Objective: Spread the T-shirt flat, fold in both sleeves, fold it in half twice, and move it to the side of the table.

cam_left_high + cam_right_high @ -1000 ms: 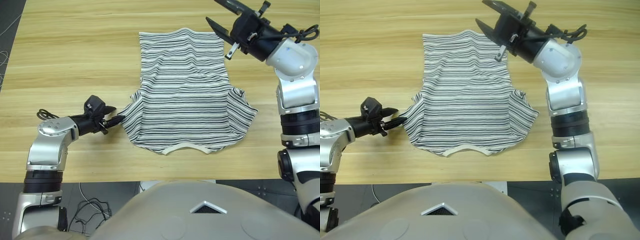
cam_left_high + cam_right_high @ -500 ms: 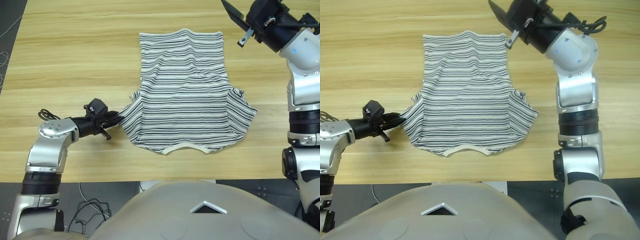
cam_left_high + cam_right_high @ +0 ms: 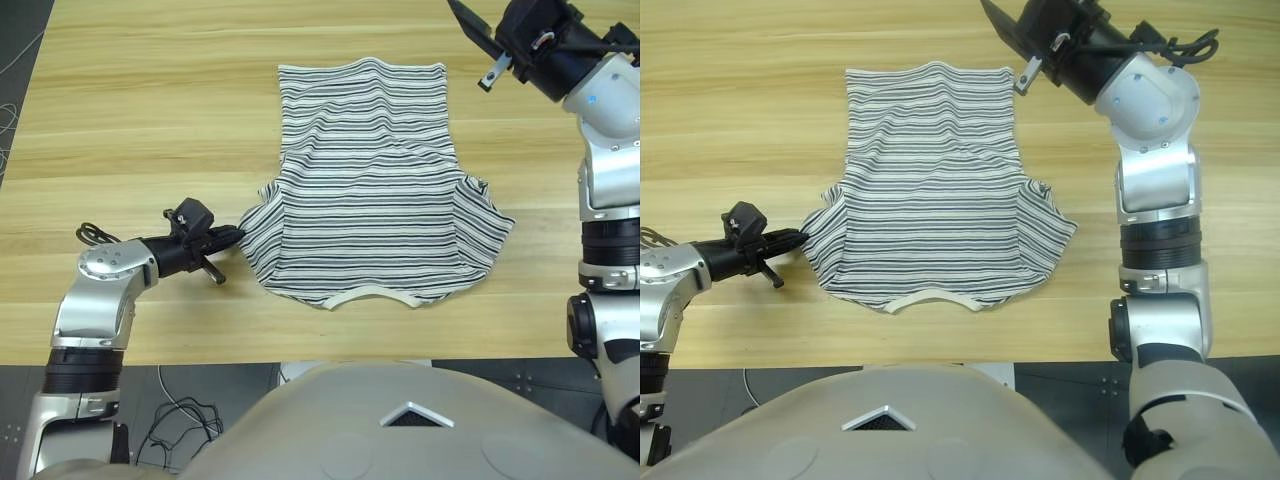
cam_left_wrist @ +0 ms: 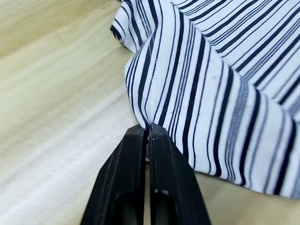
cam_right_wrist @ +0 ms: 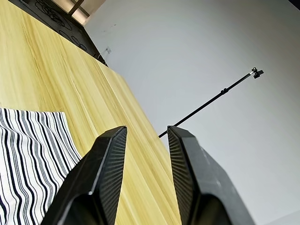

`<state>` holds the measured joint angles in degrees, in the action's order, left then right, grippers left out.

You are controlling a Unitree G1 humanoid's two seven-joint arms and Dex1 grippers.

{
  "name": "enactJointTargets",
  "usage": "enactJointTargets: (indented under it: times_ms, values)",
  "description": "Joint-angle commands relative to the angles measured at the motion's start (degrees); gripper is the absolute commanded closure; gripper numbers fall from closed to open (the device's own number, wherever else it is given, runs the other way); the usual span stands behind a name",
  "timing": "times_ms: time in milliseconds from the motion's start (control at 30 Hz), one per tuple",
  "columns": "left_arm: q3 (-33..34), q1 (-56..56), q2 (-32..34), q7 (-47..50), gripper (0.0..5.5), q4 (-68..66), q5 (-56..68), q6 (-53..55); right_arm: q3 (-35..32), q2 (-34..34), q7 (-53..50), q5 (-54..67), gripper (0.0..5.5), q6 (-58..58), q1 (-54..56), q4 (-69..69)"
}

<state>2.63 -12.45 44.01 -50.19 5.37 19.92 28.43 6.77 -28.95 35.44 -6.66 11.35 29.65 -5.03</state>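
Observation:
A black-and-white striped T-shirt (image 3: 370, 180) lies on the wooden table (image 3: 150, 120), collar toward the near edge and hem at the far side. Its sleeves are bunched at the left and right. My left gripper (image 3: 238, 235) is shut on the left sleeve's edge (image 4: 146, 123), low over the table. My right gripper (image 3: 470, 22) hangs open in the air beyond the shirt's far right corner (image 5: 56, 117), holding nothing.
Bare wood stretches to the left of the shirt and along the near edge (image 3: 200, 350). A dark floor (image 3: 20, 60) lies past the table's left side. A thin stand (image 5: 211, 101) rises against a white wall.
My left gripper has closed on the left sleeve's edge. My right gripper has lifted up and to the right, away from the shirt's far right corner.

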Motion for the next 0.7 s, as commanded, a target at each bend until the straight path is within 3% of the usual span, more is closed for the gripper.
enactJointTargets:
  times_ms: [33, 433, 700]
  values:
    - [3.78, 0.65, 0.78, -2.79, 5.39, 3.08, 6.07, 5.46, 0.12, -0.24, -0.29, -0.38, 3.91, 0.08, 1.07, -0.04]
    - [6.4, -0.13, 1.94, -4.44, 5.39, 10.1, 11.39, 10.07, 1.15, 0.35, -0.41, -0.51, 3.91, -0.45, 0.85, 0.52]
    - [5.31, 1.9, -0.7, -2.14, 5.39, 15.52, 16.11, 14.75, 2.12, 1.18, -0.74, -1.04, 3.91, -0.67, 0.35, 1.0]
